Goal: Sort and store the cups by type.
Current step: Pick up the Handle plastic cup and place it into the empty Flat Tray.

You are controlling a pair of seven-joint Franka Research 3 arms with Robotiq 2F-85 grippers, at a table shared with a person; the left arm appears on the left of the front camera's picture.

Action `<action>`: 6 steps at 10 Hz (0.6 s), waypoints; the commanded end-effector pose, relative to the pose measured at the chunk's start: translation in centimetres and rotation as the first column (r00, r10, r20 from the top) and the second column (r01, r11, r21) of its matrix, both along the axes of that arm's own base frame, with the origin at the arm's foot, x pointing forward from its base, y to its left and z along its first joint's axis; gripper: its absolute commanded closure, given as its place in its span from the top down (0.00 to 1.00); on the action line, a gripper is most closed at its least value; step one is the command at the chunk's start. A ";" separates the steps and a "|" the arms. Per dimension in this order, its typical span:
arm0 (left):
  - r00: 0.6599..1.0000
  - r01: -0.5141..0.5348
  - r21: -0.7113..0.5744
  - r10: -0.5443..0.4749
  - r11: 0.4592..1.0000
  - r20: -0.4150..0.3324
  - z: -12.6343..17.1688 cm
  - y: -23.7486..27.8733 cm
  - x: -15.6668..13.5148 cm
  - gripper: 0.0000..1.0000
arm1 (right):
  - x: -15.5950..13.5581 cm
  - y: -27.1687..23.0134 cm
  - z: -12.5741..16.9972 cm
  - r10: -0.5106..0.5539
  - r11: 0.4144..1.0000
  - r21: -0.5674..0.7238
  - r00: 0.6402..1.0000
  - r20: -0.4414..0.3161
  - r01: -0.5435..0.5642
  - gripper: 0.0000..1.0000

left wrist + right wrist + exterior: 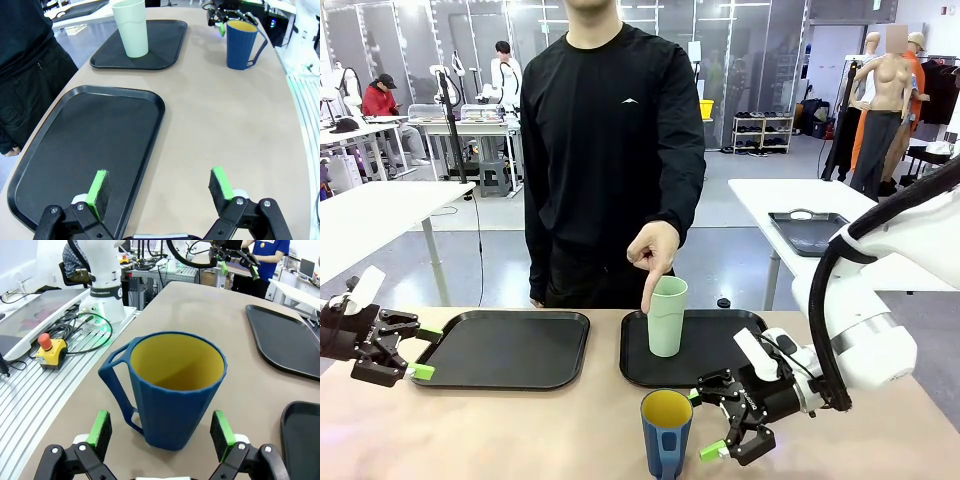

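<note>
The right end effector [161, 430] is standing apart just before the blue cup [172, 387], showing its yellow inside. In the front view, a person's hand [653, 252] is pointing at the green tumbler [667, 316]; the left end effector [161, 187] is also apart.

So there's a tall pale mint-green plain plastic tumbler [667, 316] standing upright, mouth up, on the black tray [715, 366] on the right-hand side, near that tray's left side. Then a shorter dark blue ribbed cup with a yellow inside and a loop handle [666, 432] stands upright on the bare tan desk [520, 430], just in front of that same tray. Both look empty, and they're apart, not touching.
</note>
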State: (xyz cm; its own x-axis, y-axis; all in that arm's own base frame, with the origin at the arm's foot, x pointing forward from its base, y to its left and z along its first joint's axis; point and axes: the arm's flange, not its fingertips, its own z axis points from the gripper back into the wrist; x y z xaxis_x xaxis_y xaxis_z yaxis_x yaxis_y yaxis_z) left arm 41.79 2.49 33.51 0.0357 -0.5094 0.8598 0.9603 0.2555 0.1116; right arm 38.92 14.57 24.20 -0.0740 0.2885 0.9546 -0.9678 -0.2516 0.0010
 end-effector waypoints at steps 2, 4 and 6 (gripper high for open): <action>1.000 0.010 0.000 -0.010 1.000 0.009 -0.2 0.0 0.0 1.00 | -0.7 1.6 -2.3 -0.020 1.000 0.012 0.999 0.028 0.020 1.00; 1.000 0.010 0.000 -0.010 1.000 0.009 -0.2 0.0 0.0 1.00 | -0.9 2.6 -2.6 -0.002 1.000 0.009 1.000 0.013 0.002 1.00; 1.000 0.010 0.000 -0.010 1.000 0.009 -0.2 0.0 0.0 1.00 | -1.1 3.4 -2.9 0.003 1.000 0.020 1.000 0.006 -0.003 1.00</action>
